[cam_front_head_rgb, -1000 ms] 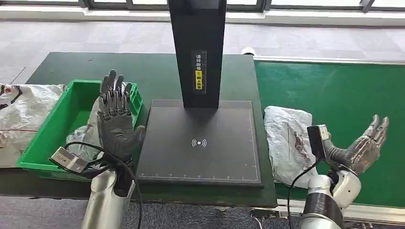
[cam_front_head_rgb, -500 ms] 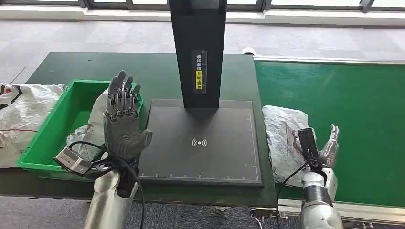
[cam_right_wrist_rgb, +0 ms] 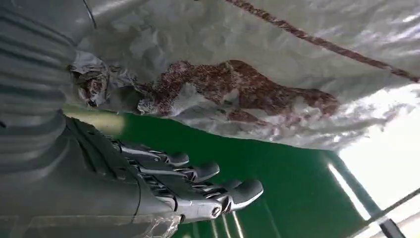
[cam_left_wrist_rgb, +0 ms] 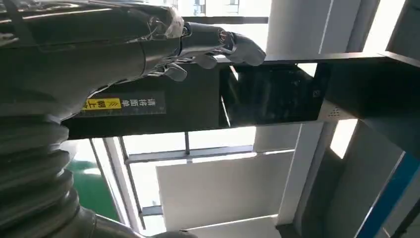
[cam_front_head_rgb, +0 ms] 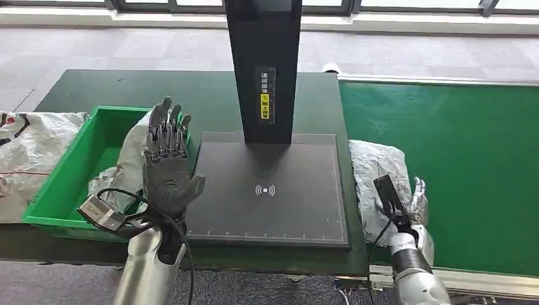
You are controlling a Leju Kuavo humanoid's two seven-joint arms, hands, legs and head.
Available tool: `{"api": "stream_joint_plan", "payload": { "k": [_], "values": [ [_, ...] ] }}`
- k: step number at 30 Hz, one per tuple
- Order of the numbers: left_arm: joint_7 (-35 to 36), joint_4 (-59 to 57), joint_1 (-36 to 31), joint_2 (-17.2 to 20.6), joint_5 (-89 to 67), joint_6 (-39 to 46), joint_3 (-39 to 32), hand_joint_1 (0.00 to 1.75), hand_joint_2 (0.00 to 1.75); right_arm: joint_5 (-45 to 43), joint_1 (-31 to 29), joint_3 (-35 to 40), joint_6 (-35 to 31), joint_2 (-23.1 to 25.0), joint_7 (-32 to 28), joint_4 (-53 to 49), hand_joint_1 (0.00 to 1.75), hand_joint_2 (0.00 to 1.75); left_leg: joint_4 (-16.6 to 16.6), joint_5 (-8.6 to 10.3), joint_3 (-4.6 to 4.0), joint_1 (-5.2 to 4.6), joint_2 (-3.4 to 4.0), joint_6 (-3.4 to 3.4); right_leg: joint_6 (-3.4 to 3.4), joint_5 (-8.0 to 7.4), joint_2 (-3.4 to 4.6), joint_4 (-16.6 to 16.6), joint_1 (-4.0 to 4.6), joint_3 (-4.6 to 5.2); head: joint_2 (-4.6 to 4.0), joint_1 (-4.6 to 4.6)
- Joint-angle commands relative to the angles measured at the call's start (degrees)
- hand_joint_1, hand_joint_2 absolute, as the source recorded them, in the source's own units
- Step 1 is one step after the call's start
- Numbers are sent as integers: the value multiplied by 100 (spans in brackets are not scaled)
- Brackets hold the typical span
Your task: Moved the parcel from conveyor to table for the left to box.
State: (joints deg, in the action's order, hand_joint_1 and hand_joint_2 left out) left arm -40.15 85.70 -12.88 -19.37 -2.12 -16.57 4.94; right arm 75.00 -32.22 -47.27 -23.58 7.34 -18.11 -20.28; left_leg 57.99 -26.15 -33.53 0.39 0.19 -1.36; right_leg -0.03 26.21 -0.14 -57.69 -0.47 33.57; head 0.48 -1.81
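In the head view, the robot is facing a dark worktop (cam_front_head_rgb: 114, 89) with a black scanner pad (cam_front_head_rgb: 267, 190) and its upright black post (cam_front_head_rgb: 264, 63) in the middle. A green crate (cam_front_head_rgb: 60, 184) is sitting at the left, with a pale bagged item (cam_front_head_rgb: 130, 159) inside it. The left hand (cam_front_head_rgb: 166, 162) is hovering above the crate's near corner, fingers straight and spread, holding nothing. At the right, the parcel (cam_front_head_rgb: 375, 175), a crumpled silver-white bag, is lying on the green conveyor (cam_front_head_rgb: 457, 146) just beside the worktop's edge. The right hand (cam_front_head_rgb: 412, 200) is sitting at the parcel's outer side, fingers extended and empty.

In the left wrist view, the left hand (cam_left_wrist_rgb: 163, 47) is pointing its straight fingers toward the post.

In the right wrist view, the right hand (cam_right_wrist_rgb: 168, 188) is lying with fingers apart alongside the parcel (cam_right_wrist_rgb: 277, 64), close to its underside edge; contact cannot be told.

The step in hand looks like the approach for the grasp. The next move probably calls for closing the fingers on the bag before carrying it to the worktop.
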Motion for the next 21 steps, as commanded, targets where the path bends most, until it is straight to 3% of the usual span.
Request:
{"api": "stream_joint_plan", "payload": {
  "k": [1, 3, 15, 16, 21],
  "values": [
    [15, -323, 80, 100, -59, 109, 450, 0, 175, 660, -14, 1071, 424, -162, 1059, 513, 0, 175, -12, 3, 10, -2, -1, 5, 2, -4, 2, 14, -2, -11, 0, 0],
    [15, -383, 88, 98, -83, 148, 454, 0, 175, 802, 26, 1187, 633, -155, 1319, 521, 0, 175, -7, 1, 9, -2, -2, 3, 1, -1, 0, 9, -2, -9, 0, 0],
    [15, -430, 79, 95, -95, 173, 435, 0, 175, 834, 35, 1216, 674, -150, 1402, 497, 0, 175, -11, 3, 14, 0, -8, 4, 2, -2, -4, 15, 2, -16, 0, 0],
    [15, -498, 71, 84, -98, 201, 412, 0, 175, 852, 44, 1247, 768, -142, 1407, 497, 175, 175, -7, 2, 10, -3, -6, 3, 1, 0, -2, 7, -1, -10, 0, 0],
    [15, -368, 208, 112, -119, 271, 385, 0, 175, 795, 22, 1288, 688, -53, 1221, 440, 175, 175, -12, 2, 15, -1, -1, 4, 1, -3, 3, 15, 0, -14, 0, 0]
  ]
}}
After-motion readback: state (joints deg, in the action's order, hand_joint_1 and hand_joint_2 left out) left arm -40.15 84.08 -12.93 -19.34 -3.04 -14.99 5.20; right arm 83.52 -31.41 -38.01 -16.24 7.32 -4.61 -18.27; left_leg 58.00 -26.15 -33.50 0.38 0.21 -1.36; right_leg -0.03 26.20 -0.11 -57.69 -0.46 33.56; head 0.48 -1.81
